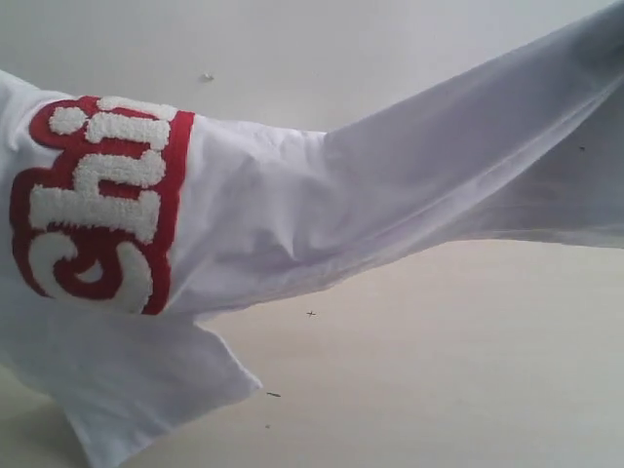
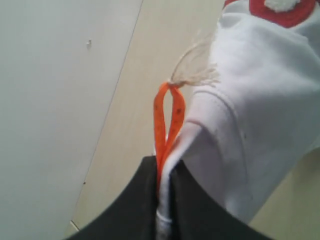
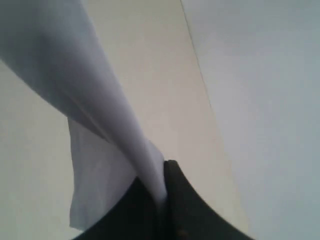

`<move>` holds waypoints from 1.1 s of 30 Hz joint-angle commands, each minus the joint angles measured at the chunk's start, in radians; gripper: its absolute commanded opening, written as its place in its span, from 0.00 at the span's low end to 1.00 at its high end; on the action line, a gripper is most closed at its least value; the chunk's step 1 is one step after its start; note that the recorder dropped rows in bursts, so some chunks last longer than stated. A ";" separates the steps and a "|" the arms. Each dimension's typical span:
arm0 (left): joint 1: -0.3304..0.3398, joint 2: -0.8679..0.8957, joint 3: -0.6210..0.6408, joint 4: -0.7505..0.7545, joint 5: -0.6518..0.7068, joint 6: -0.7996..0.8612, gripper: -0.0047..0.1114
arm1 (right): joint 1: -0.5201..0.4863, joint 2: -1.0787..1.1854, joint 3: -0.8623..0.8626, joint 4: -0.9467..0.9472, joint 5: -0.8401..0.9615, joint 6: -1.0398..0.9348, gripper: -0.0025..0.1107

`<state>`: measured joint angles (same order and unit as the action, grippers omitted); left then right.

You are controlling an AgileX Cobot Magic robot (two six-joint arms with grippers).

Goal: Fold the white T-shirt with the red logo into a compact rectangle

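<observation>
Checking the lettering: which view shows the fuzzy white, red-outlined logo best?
Exterior view: the red logo of fuzzy white letters faces the camera, large. Left wrist view catches only a sliver; right wrist view shows none.

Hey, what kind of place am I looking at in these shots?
Probably a robot test bench or lab, though little shows. There's a bare beige tabletop and a plain grey-white backdrop. The white T-shirt hangs pinched between the left gripper and the right gripper.
</observation>
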<state>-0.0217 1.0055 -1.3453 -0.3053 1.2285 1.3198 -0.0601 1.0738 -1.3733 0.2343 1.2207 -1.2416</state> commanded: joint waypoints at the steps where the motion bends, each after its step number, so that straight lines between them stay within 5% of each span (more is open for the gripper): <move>1: -0.056 -0.113 0.085 -0.020 -0.007 -0.134 0.05 | -0.004 -0.103 0.121 0.039 0.000 0.040 0.02; 9: -0.220 -0.246 0.135 0.038 -0.007 -0.371 0.04 | -0.004 -0.312 0.349 0.133 0.000 0.105 0.02; 21: -0.441 -0.464 0.148 0.102 -0.007 -0.647 0.04 | 0.104 -0.492 0.379 0.174 0.000 0.281 0.02; 28: -0.468 -0.474 0.370 0.245 -0.007 -0.666 0.04 | 0.142 -0.481 0.473 0.072 0.000 0.287 0.02; 33: -0.466 -0.270 0.561 0.416 -0.082 -0.594 0.04 | 0.142 -0.310 0.603 -0.032 0.000 0.240 0.02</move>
<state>-0.4824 0.6624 -0.8258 0.0370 1.2289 0.7162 0.0803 0.6929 -0.7994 0.2553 1.2343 -0.9858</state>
